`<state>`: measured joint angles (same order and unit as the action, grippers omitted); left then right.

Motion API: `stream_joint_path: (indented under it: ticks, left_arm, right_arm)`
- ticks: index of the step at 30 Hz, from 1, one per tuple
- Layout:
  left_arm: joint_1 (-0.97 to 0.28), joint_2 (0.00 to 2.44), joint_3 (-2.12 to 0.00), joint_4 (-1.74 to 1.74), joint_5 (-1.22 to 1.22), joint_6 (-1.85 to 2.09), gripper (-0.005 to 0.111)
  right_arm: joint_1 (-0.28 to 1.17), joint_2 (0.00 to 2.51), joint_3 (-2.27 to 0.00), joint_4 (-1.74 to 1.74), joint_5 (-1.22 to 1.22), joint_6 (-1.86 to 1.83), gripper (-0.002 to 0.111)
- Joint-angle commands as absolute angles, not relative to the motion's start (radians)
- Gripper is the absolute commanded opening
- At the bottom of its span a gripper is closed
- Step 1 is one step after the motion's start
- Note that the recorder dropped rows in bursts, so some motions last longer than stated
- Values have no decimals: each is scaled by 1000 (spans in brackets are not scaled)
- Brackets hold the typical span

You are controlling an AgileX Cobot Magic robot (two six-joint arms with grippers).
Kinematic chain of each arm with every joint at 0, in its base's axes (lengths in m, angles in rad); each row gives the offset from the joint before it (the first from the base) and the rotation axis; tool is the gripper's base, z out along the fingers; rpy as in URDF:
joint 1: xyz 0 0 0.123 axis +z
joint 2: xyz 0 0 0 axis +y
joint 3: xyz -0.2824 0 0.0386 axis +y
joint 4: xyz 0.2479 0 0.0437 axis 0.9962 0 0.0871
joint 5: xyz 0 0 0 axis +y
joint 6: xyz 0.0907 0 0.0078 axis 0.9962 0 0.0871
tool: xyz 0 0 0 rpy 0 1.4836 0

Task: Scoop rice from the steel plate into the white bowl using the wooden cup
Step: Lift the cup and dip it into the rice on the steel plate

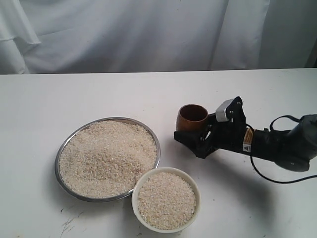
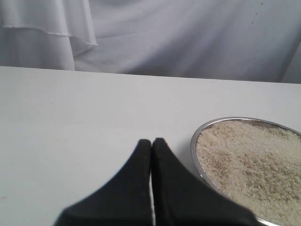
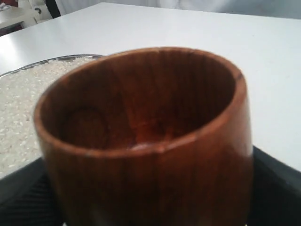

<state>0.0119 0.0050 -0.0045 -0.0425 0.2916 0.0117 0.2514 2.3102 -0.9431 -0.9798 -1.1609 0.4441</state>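
The steel plate (image 1: 57,163) lies left of centre, heaped with rice (image 1: 106,158). Touching its front right rim is the white bowl (image 1: 166,170), which holds rice (image 1: 166,201) nearly to the brim. Right of the plate, my right gripper (image 1: 190,126) is shut on the wooden cup (image 1: 192,118), which stands upright. In the right wrist view the wooden cup (image 3: 150,132) is empty, with black fingers (image 3: 277,188) on both sides and the steel plate (image 3: 47,60) beyond. My left gripper (image 2: 151,141) is shut on nothing, high over the table beside the steel plate (image 2: 194,141); the exterior view does not show it.
A white table (image 1: 99,99) carries everything, with white cloth (image 1: 148,34) hanging behind it. A black cable (image 1: 267,176) loops down from the right arm (image 1: 277,144) over the table at the right edge.
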Motion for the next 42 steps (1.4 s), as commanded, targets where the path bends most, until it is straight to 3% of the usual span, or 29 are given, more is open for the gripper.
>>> stream_joint_path:
  ticks: [1, 8, 19, 29, 42]
  left_arm:
    - [10, 0, 0, -43, 285, 9, 0]
    - [10, 0, 0, -43, 285, 9, 0]
    - [10, 0, 0, -43, 285, 9, 0]
    - [10, 0, 0, -43, 285, 9, 0]
    - [10, 0, 0, -43, 285, 9, 0]
  right_arm:
    - [281, 2137, -950, -979, -927, 459, 0]
    - [394, 1953, -1042, -1079, -540, 443, 0]
    - [651, 1912, -1245, -1442, 8, 431, 0]
    - [791, 1912, -1275, -1563, 303, 166, 0]
    - [923, 2042, -1341, -1679, 354, 121, 0]
